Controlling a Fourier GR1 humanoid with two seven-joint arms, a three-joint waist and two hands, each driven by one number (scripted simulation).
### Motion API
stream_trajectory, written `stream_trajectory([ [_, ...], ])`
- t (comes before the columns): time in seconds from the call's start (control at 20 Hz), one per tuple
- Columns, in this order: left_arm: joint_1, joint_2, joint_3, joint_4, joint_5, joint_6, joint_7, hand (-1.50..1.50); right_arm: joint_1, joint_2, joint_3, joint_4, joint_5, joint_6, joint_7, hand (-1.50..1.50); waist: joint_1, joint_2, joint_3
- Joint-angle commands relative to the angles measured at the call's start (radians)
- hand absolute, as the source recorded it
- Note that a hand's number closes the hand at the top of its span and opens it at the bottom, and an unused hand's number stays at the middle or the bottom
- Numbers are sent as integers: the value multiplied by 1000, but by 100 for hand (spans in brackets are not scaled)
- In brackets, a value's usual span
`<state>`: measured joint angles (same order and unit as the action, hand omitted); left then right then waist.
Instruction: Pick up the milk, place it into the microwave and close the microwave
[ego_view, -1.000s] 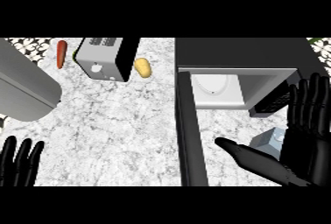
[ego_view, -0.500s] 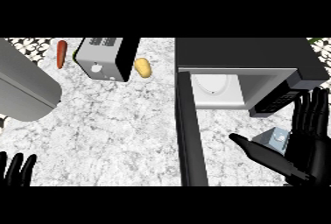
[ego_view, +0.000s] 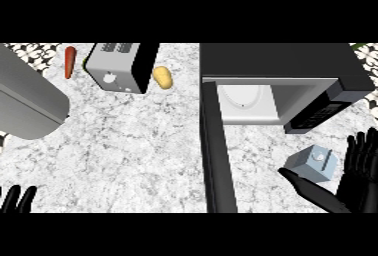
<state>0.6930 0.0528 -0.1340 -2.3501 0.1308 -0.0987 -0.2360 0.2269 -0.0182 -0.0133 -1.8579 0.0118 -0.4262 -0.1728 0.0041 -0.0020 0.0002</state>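
Note:
The milk (ego_view: 314, 162) is a small pale-blue carton standing on the counter in front of the microwave (ego_view: 284, 85), near the right edge. The microwave's door (ego_view: 215, 150) hangs wide open toward me, and a white plate (ego_view: 249, 97) shows inside. My right hand (ego_view: 351, 187) is open at the lower right, thumb below the carton and fingers straight up to its right, not touching it. Only the fingertips of my left hand (ego_view: 16, 199) show at the lower left corner, straight.
A toaster (ego_view: 122, 67) stands at the back with a potato (ego_view: 162, 77) to its right and a carrot (ego_view: 69, 62) to its left. A large grey curved object (ego_view: 26, 100) fills the left side. Marble counter (ego_view: 125, 150) lies between.
My right hand has pulled back toward the lower right, uncovering the milk carton. My left hand has dropped lower until only fingertips show.

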Motion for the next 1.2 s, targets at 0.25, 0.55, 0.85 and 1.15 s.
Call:
stream_trajectory([
  [0.25,50,-2,-3,-34,-12,-28,-22,-150,19,-21,-129,231,-158,124,-241,-150,2,1,0],
  [0.55,82,-16,-20,-50,-12,-34,-30,-150,53,-31,-127,316,-136,183,-334,-150,2,0,0],
  [0.85,122,-33,-65,-54,-41,-52,-62,-150,-79,-15,-135,458,-93,143,-393,-150,8,0,0],
  [1.15,49,-1,33,1,46,-75,-27,-150,-131,-32,-180,553,-109,137,-395,-150,3,1,0],
])
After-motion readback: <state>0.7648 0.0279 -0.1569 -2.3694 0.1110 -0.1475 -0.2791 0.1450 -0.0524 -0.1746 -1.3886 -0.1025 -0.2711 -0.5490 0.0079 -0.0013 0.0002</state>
